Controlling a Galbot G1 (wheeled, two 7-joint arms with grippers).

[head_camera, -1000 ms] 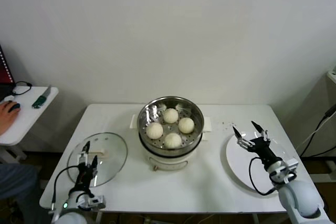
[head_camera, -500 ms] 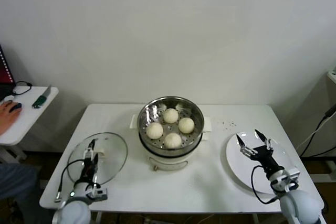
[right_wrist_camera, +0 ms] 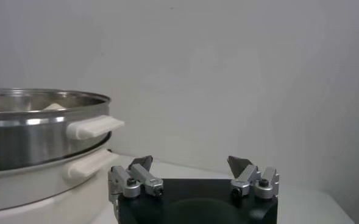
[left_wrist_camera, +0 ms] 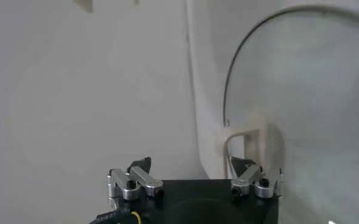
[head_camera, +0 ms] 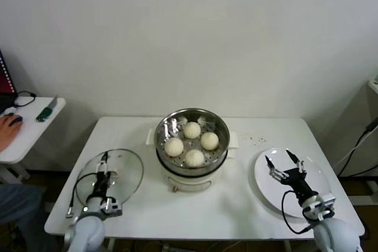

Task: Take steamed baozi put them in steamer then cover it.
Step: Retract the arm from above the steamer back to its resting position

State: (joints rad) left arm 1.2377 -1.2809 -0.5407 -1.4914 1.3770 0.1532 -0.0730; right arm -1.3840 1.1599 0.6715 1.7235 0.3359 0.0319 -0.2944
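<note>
With four cream-white round buns [head_camera: 191,143] already in the shiny steel steamer basket [head_camera: 220,123], the left gripper [head_camera: 104,172], fingers wide, could skid off the clear glass lid [head_camera: 127,172] by its cream bar handle [left_wrist_camera: 245,141], while the right gripper [head_camera: 284,166] idles wide-fingered over the flat white plate [head_camera: 266,188].

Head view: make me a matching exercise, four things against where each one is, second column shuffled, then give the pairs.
Things:
1. steamed baozi
2. cover
3. right end effector
4. steamer

Places:
A. flat on the table's left part, with the open left end effector over it
B. middle of the table, uncovered
C. open, above the white plate
D. all four inside the steel basket

Pairs: 1-D, 2-A, 3-C, 4-B
</note>
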